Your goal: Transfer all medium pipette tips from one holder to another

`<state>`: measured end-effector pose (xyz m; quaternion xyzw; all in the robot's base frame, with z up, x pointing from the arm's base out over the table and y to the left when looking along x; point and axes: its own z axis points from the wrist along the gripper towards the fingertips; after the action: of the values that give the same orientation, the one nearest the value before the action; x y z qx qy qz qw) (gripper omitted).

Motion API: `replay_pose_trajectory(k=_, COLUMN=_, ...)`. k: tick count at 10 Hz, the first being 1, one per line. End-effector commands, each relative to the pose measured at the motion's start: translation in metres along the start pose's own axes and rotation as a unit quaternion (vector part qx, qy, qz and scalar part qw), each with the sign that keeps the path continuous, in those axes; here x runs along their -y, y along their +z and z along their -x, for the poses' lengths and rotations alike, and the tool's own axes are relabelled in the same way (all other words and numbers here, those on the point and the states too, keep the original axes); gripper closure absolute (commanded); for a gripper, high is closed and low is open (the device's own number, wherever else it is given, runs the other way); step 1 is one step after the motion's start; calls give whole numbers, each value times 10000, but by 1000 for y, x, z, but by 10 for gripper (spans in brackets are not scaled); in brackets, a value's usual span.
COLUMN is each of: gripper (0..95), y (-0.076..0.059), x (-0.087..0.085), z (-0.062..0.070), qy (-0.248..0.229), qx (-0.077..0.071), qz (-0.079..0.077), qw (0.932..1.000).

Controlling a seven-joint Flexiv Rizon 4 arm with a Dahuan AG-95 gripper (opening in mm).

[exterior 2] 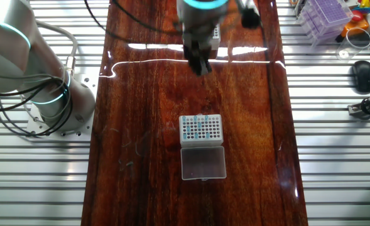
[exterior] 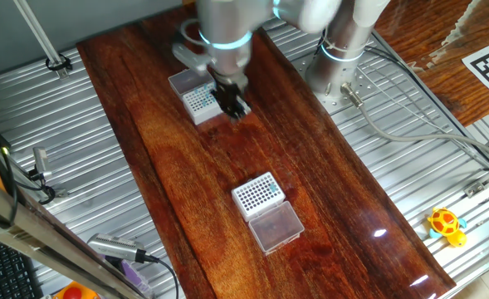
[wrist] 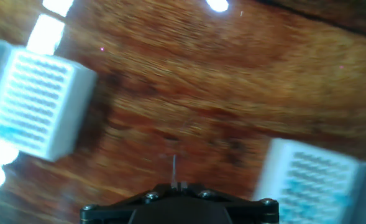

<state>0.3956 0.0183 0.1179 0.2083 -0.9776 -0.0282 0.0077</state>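
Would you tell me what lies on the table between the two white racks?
Nothing: only bare wood separates the fine-dotted rack from the bold-holed rack, clearest in one fixed view.

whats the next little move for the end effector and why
Probably shift the end effector sideways over the fine-dotted rack: it hangs beside that rack above the tabletop, and I can make out no teal tip in it. The bold-holed rack already holds some tips.

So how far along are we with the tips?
Done: several teal tips stand in the bold-holed rack. In hand: the pincer hangs beside the fine-grid rack; whether it carries a tip is unclear. Left: the blurred hand view shows teal in that rack, so more transfers likely remain.
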Motion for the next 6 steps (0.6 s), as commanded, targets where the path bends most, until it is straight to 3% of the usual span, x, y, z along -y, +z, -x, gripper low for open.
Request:
replay_pose_trajectory(k=1, gripper=760, y=-3, x=70, z=-8, qy=-853, qx=-123, qz=-15, qw=9963)
replay_pose_trajectory(k=4, gripper=760, y=-2, x=92, z=-4, qy=-1053, qx=-139, qz=-31, qw=9943)
replay_pose_trajectory(k=6, gripper=760, y=1, x=94, z=0, qy=-1070, qx=-141, qz=-48, qw=9941)
